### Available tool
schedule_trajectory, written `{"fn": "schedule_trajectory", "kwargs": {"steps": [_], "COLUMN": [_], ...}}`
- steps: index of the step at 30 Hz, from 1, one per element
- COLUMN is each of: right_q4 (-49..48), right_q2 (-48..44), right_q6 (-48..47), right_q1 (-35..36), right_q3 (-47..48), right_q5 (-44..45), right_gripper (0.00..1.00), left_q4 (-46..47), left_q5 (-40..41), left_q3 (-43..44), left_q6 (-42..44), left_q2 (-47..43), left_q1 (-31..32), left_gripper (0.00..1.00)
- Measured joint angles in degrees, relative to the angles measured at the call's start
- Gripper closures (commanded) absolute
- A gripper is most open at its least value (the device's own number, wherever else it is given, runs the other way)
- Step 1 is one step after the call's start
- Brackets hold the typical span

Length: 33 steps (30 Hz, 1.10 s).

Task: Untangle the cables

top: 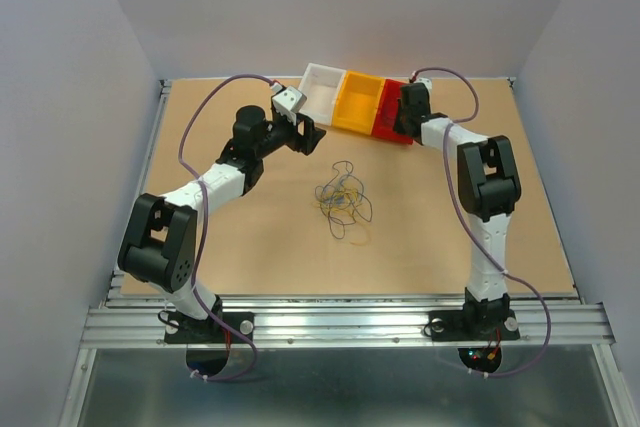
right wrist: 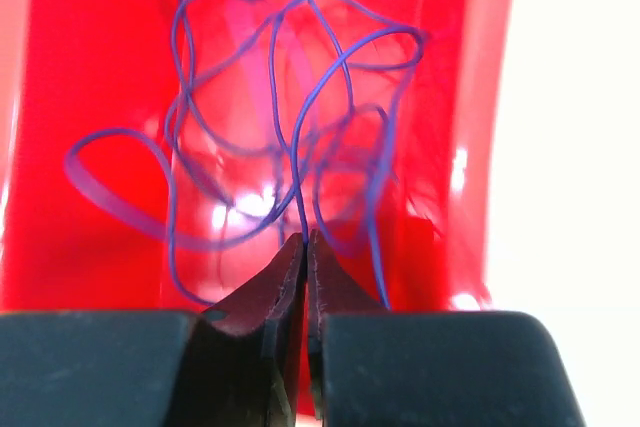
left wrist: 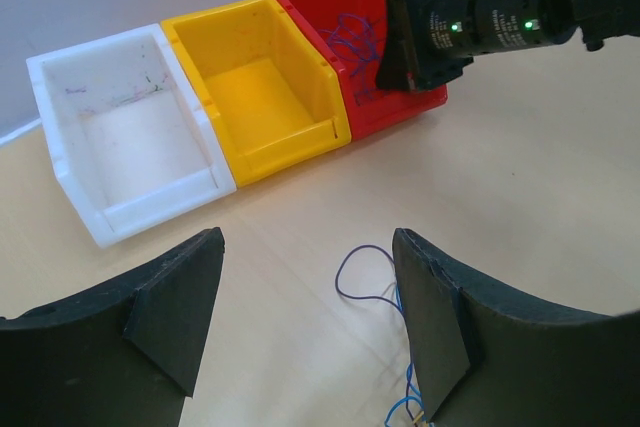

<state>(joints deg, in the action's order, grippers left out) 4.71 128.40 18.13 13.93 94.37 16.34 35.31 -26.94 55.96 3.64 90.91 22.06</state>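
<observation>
Sorting step, as we judge it: the right tool, pinched on a purple cable, hangs at the red bin while the left tool, wide open and empty, hovers near the tangled cables on the tabletop; next, the right tool must let go.

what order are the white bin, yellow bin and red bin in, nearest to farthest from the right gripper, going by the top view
1. red bin, right end of the row; the right gripper is right at it
2. yellow bin, middle of the row
3. white bin, left end of the row
</observation>
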Motion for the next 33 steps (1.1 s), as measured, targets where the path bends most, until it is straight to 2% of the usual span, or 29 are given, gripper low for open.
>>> {"fn": "schedule_trajectory", "kwargs": {"steps": [7,14,20,24,28,29,33], "right_q4": [1.84,2.45,3.04,2.12,-1.95,-3.43,-8.33], "right_q2": [-7.89,-8.17,-9.68,-15.47,-25.4,-28.24,-35.98], "right_q6": [-0.85,-0.74,-0.59,-0.66,-0.5,-0.44,-0.13], "right_q1": [0.0,0.07,1.01,2.27,3.5,3.87,4.7], "right_q3": [-6.34,-6.36,-6.36,-9.51,-17.44,-20.33,-30.32], "right_q5": [-0.96,-1.03,-0.96,-0.96,-2.03,-2.8,-5.81], "right_gripper": [0.66,0.51,0.46,0.41,0.38,0.36,0.31], "left_q4": [-0.04,-0.04,-0.04,-0.09,-1.6,-2.78,-6.25], "left_q5": [0.02,0.02,0.07,0.09,0.48,0.55,0.17], "left_q3": [0.0,0.0,0.0,0.0,0.48,1.03,3.56], "left_q6": [0.04,0.24,0.5,0.98,2.14,3.04,6.4], "left_q2": [0.0,0.0,0.0,0.0,0.17,0.35,1.07], "left_q1": [0.0,0.0,0.02,0.09,0.79,1.22,2.47], "left_gripper": [0.2,0.2,0.18,0.16,0.07,0.01,0.01]}}
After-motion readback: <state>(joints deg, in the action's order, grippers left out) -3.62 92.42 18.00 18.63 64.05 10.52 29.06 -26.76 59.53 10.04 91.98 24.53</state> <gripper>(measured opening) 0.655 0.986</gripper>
